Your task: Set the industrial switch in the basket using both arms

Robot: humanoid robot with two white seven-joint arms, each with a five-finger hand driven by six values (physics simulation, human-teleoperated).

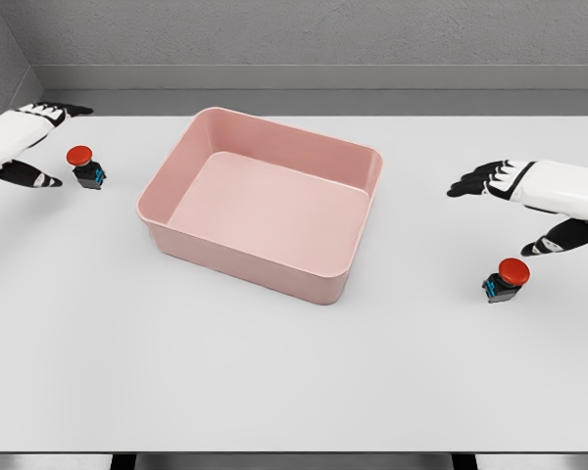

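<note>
Hands open beside two red-capped switches, pink basket [265, 201] between.
Left hand [24, 142] spread near far-left switch [86, 166]; right hand [529, 201] spread, palm down, just above near-right switch [506, 279].

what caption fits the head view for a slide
Two open hands, left and right, flank an empty pink basket, each beside a red-capped switch.

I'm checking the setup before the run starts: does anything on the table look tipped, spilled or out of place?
Nothing stands out. The pink basket sits flat and empty at the table's middle. One switch stands by the left robot hand, another switch by the right robot hand. Both look intact and ungrasped.
</note>
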